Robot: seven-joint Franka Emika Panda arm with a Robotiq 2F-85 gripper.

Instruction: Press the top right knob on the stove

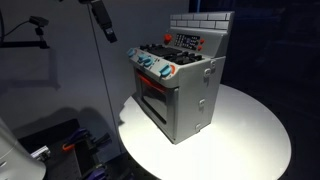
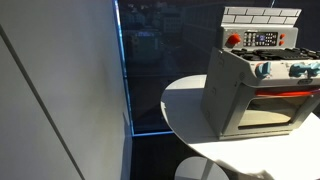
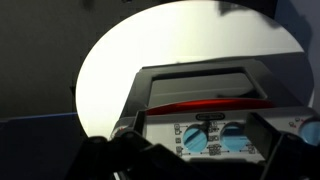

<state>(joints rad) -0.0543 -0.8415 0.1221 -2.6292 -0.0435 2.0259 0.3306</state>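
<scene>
The grey toy stove (image 1: pixel 185 95) stands on a round white table (image 1: pixel 250 140), and shows in both exterior views (image 2: pixel 235 95). It has a brick-pattern back wall, a red knob on the back panel (image 1: pixel 167 41) (image 2: pixel 234 40), and teal knobs (image 1: pixel 150 64) (image 2: pixel 268 70) on the front panel. My gripper (image 1: pixel 103 24) hangs high, to the left of the stove and apart from it. In the wrist view its dark fingers (image 3: pixel 195 138) are spread wide and empty. Between them lie the teal knobs (image 3: pixel 196 138) and the red oven door handle (image 3: pixel 210 104).
The table's edge (image 3: pixel 85 90) curves close to the stove's front. A light grey wall panel (image 2: pixel 60 90) fills the near side of an exterior view. Clamps and gear (image 1: pixel 60 145) lie on my dark stand beside the table. A camera on a stand (image 1: pixel 38 22) is at the far left.
</scene>
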